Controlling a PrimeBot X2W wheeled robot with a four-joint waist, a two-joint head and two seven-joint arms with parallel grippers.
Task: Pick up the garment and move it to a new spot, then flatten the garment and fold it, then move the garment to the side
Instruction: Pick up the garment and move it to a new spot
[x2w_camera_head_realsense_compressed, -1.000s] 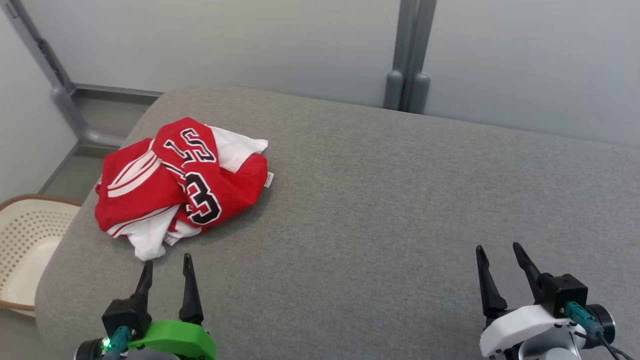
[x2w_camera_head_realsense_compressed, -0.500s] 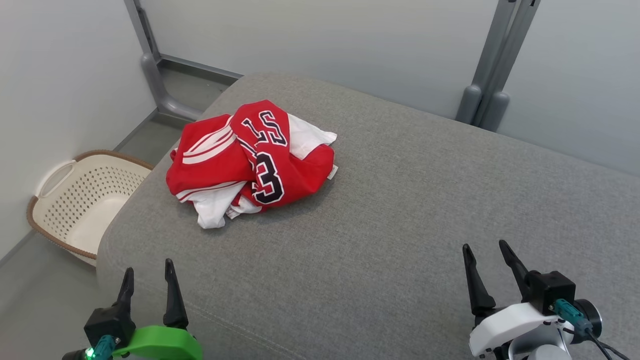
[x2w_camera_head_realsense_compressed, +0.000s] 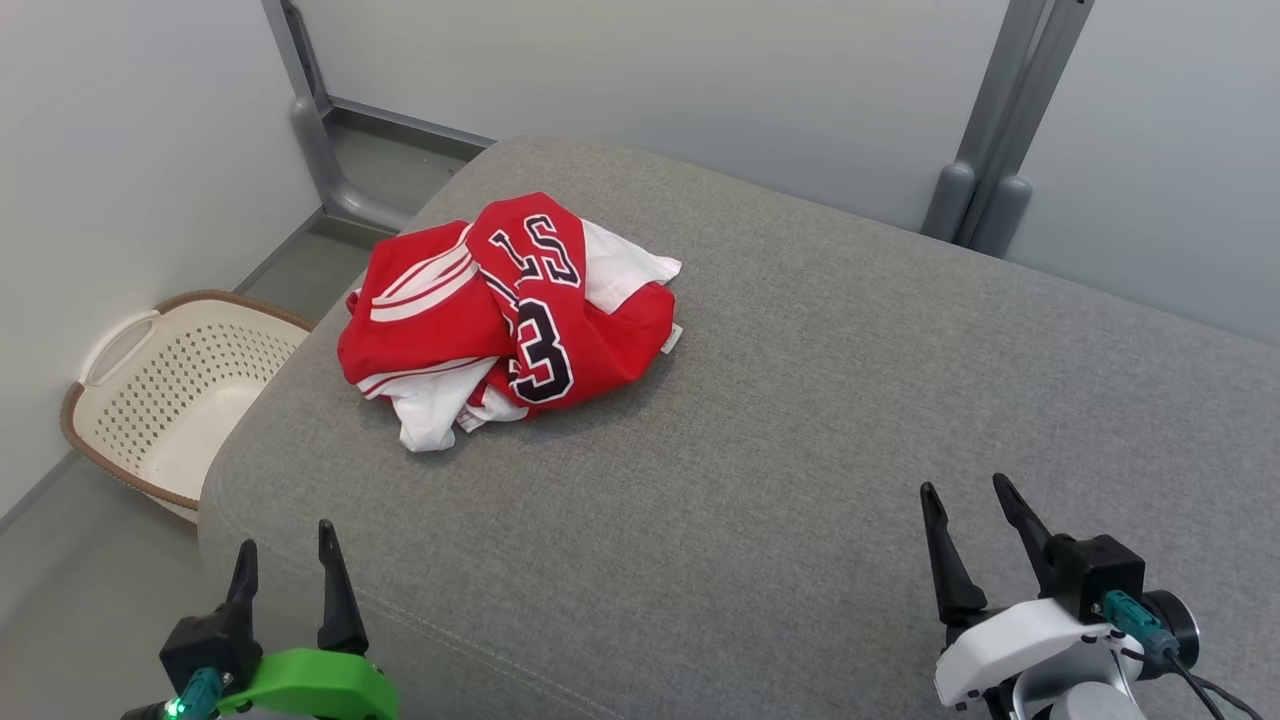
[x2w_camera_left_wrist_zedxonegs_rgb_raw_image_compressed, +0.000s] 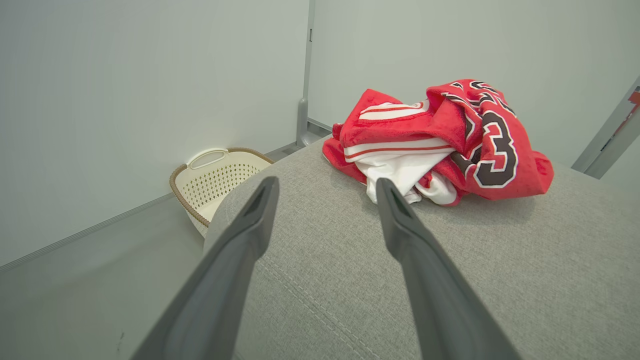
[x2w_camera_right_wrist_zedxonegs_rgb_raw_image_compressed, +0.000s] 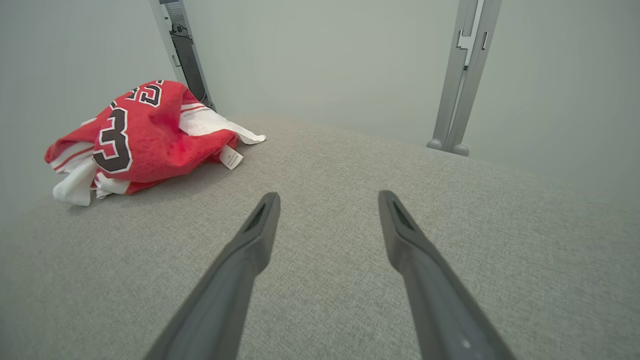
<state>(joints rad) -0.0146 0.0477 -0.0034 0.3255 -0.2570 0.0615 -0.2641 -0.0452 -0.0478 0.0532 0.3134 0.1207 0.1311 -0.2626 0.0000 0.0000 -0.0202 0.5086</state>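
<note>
fingers (x2w_camera_head_realsense_compressed: 338, 600) of the left gripper (x2w_camera_head_realsense_compressed: 285, 535) stood apart and empty above the near edge of the grey cushion (x2w_camera_head_realsense_compressed: 800, 400). those of the right gripper (x2w_camera_head_realsense_compressed: 964, 483) were spread too, gripping nothing, over bare fabric. the crumpled red and white garment (x2w_camera_head_realsense_compressed: 500, 310) lay ahead of the left fingertips, well apart from them, and far left of the right pair. a perforated cream basket (x2w_camera_head_realsense_compressed: 150, 400) sat on the floor, left of the left fingers.
</note>
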